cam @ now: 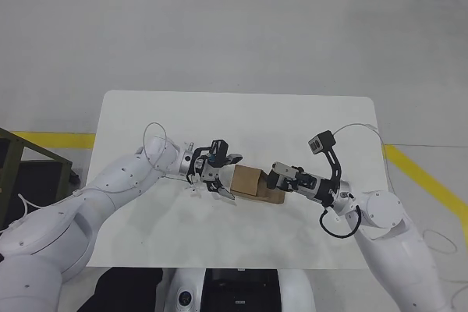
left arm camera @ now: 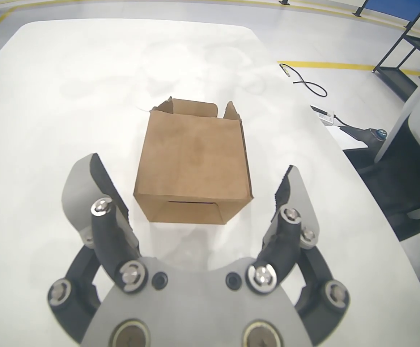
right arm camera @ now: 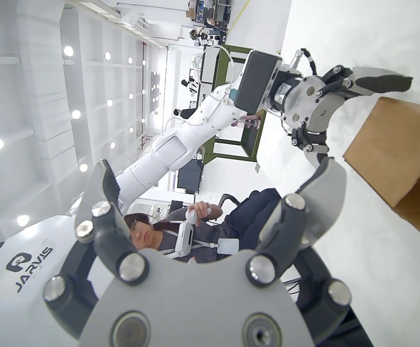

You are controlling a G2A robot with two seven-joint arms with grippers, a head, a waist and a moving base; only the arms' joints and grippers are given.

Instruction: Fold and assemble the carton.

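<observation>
A brown carton [cam: 253,183] lies on its side at the middle of the white table [cam: 140,117]. In the left wrist view the carton [left arm camera: 195,135] shows a closed end with a slot toward me, and loose flaps stand open at its far end. My left gripper [cam: 217,175] [left arm camera: 193,173] is open just short of that closed end, touching nothing. My right gripper [cam: 279,175] [right arm camera: 215,178] is open at the opposite end, with nothing between its fingers. The right wrist view has the carton [right arm camera: 394,153] off to one side and the left gripper [right arm camera: 354,117] open beyond it.
A dark green rack [cam: 12,168] stands on the floor beside the table's left side. Yellow lines [cam: 429,183] mark the floor. A black cable [left arm camera: 309,84] lies on the floor past the table's edge. Bare tabletop surrounds the carton.
</observation>
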